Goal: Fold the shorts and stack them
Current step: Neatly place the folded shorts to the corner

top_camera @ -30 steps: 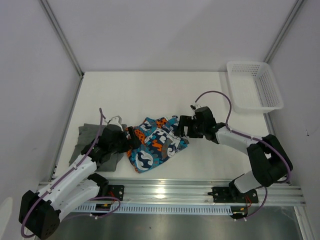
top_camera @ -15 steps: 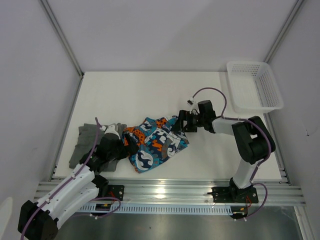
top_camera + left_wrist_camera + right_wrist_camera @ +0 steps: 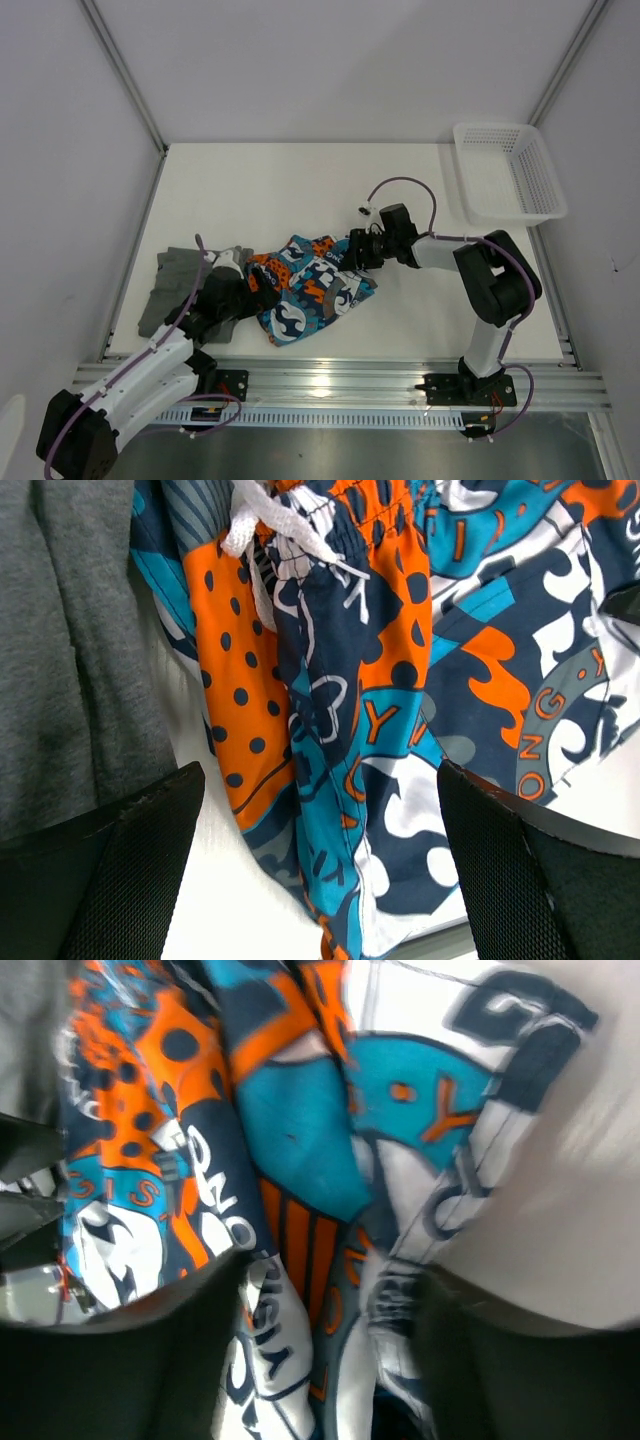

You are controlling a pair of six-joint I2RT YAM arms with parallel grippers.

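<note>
The patterned shorts (image 3: 312, 288) lie crumpled at the table's middle front, waistband and white drawstring (image 3: 268, 532) toward the left. Left of them lie the dark grey shorts (image 3: 172, 282), seen also in the left wrist view (image 3: 70, 650). My left gripper (image 3: 260, 284) is open at the patterned shorts' left end; its fingers straddle a fold of the cloth (image 3: 330, 730) without touching it (image 3: 320, 785). My right gripper (image 3: 346, 254) is at the shorts' upper right edge. Its jaws stand apart with bunched patterned cloth (image 3: 300, 1140) filling the gap (image 3: 335, 1285).
A white mesh basket (image 3: 506, 172) stands at the back right corner. The enclosure's walls and metal frame rails bound the table on the left, right and back. The arms' mounting rail (image 3: 340, 385) runs along the front edge.
My right gripper has moved slightly left and down at the patterned shorts' upper right edge, and its jaws have narrowed round the cloth. My left gripper has shifted slightly along the shorts' left end.
</note>
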